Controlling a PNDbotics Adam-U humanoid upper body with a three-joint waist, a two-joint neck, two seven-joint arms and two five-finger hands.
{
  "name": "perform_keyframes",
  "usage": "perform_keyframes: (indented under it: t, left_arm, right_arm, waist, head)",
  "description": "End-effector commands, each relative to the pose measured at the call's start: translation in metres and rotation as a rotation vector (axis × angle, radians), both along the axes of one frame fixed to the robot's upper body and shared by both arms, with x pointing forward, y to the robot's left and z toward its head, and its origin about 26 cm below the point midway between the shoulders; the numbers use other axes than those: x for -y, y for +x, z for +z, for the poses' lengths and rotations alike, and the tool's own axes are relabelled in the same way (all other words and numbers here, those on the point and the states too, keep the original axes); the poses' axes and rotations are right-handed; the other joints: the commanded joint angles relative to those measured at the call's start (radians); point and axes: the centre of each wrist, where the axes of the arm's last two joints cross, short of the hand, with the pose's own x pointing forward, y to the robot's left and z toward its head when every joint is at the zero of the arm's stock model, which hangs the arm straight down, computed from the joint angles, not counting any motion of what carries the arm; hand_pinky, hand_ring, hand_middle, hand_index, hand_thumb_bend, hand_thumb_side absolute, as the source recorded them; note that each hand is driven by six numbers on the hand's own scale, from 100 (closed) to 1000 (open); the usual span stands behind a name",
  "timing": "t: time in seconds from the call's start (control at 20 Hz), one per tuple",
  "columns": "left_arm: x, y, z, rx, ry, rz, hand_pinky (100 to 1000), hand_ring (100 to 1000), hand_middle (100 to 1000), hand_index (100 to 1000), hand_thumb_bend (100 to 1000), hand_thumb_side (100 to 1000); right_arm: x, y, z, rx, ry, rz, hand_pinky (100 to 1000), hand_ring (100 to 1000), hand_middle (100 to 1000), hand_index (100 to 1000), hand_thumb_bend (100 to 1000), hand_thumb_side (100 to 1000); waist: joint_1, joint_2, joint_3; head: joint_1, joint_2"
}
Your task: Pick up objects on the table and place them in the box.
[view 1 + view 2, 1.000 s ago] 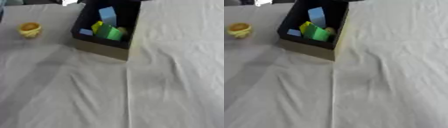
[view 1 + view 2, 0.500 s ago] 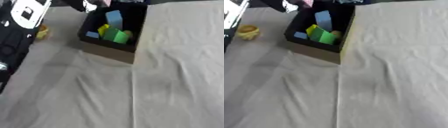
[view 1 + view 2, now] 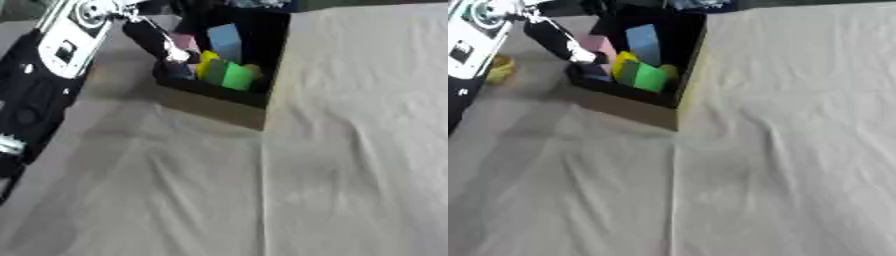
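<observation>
The open box (image 3: 219, 106), dark inside with tan cardboard walls, stands at the upper middle of the cloth. In it lie a light blue block (image 3: 225, 42), a yellow piece (image 3: 207, 62), a green block (image 3: 233, 75) and something pink (image 3: 601, 46) near the left wall. My left arm, black and silver, comes in from the upper left. Its hand (image 3: 154, 39) reaches over the box's left rim, right beside the pink thing. A small yellow object (image 3: 500, 68) sits on the cloth left of the box, partly behind the arm. My right hand is nowhere in view.
Creased beige cloth (image 3: 350, 165) covers the table in front of and to the right of the box. My left forearm (image 3: 39, 95) fills the left edge of the left eye view.
My left arm has come in from the left and its hand has reached the box's left rim. The camera has tilted, shifting the whole picture.
</observation>
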Motion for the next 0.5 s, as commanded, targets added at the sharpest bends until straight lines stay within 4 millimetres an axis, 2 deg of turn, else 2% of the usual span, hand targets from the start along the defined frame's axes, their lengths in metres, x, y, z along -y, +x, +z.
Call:
perform_keyframes:
  t: [0.05,0.2,0.35,0.5]
  left_arm:
    - [-0.007,-0.003,0.011,0.046,0.024,0.017,863,857,839,935,850,422]
    - [-0.010,-0.005,0.012,0.073,0.011,0.017,862,850,832,932,828,428]
    - [-0.014,-0.013,0.021,0.120,-0.051,0.003,838,828,811,912,711,455]
    - [-0.027,-0.025,0.033,0.168,-0.118,0.026,822,812,796,890,592,442]
  right_arm:
    - [0.000,-0.003,0.008,0.021,-0.014,0.005,860,842,673,740,100,632]
    - [0.000,-0.003,0.007,0.017,-0.013,0.004,860,842,673,740,100,632]
    - [0.001,-0.003,0.005,0.013,-0.012,-0.002,860,842,672,741,100,632]
    - [0.002,-0.004,0.004,0.011,-0.013,-0.009,860,842,672,741,100,631]
  waist:
    - [-0.001,-0.020,0.001]
    - [-0.002,-0.022,0.003]
    - [-0.004,-0.024,0.008]
    - [-0.004,-0.027,0.016]
  head:
    - [-0.007,-0.007]
    - [-0.012,-0.002]
    - [-0.015,0.004]
    - [-0.021,0.011]
